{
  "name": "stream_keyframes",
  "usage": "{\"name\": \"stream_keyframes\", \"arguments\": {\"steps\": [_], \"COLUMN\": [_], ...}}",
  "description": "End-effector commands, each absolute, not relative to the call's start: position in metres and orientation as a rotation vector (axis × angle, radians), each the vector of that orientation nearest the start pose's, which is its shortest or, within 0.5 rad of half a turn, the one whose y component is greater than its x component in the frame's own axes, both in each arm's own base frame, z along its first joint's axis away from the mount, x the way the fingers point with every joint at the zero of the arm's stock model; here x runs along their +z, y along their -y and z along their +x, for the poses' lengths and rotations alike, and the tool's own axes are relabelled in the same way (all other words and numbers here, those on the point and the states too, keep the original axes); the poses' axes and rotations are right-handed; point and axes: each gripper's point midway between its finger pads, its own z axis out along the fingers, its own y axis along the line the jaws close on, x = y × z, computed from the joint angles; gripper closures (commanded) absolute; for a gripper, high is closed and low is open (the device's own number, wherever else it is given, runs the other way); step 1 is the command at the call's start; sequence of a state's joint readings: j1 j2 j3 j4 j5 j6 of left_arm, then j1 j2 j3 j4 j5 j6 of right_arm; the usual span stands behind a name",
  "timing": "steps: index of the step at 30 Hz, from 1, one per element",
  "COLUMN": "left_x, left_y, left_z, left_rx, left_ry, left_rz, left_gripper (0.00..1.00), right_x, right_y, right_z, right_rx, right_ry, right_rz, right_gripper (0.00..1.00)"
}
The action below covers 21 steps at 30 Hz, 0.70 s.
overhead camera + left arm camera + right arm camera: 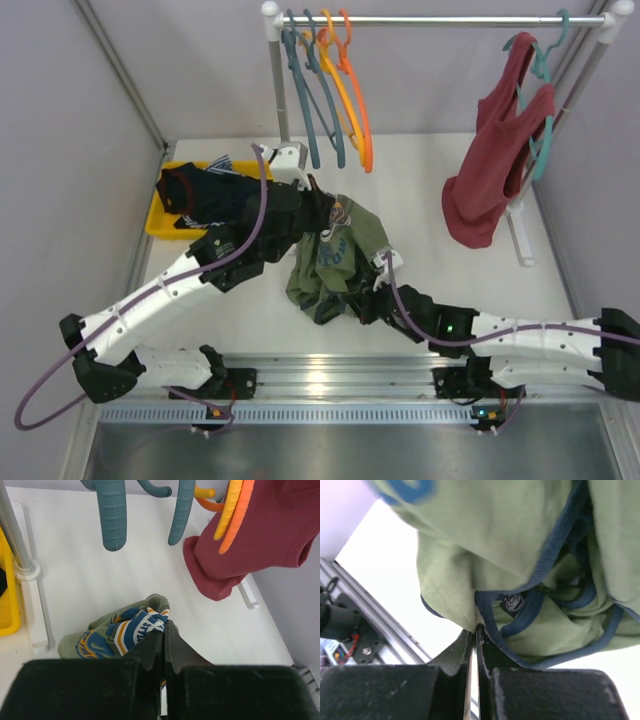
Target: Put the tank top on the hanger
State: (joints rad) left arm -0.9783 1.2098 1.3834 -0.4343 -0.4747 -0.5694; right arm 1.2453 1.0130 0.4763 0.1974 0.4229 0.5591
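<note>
My left gripper (164, 626) is clamped shut on the printed part of the olive-green tank top (335, 262), and that end is bunched over the white table (440, 270). My right gripper (474, 629) is pinched tight on a fold of the same top, just beside its navy trim. The garment lies crumpled between my two arms, well apart from the reddish-orange hanger (360, 115), which hangs by its hook on the rail (440, 19).

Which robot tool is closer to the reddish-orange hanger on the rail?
Left. The left tool pinches the tank top at its far end, toward the reddish-orange hanger on the rail. The right tool grips its near edge, farther from the hanger.
</note>
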Motion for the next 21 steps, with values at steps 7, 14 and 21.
{"name": "stream_keyframes", "arguments": {"steps": [7, 14, 21], "left_x": [0.286, 0.213, 0.216], "left_y": [0.318, 0.338, 0.32], "left_z": [0.299, 0.335, 0.309], "left_rx": [-0.547, -0.569, -0.598], "left_ry": [-2.016, -2.187, -2.188], "left_rz": [0.1, 0.119, 0.18], "left_gripper": [1.0, 0.73, 0.31], "right_x": [0.196, 0.222, 0.239], "right_y": [-0.248, -0.204, -0.179], "right_z": [0.148, 0.153, 0.164], "right_rx": [0.799, 0.678, 0.47], "right_ry": [-1.921, -1.948, -1.994], "right_rz": [-0.249, -0.133, -0.089], "right_gripper": [1.0, 1.0, 0.98]}}
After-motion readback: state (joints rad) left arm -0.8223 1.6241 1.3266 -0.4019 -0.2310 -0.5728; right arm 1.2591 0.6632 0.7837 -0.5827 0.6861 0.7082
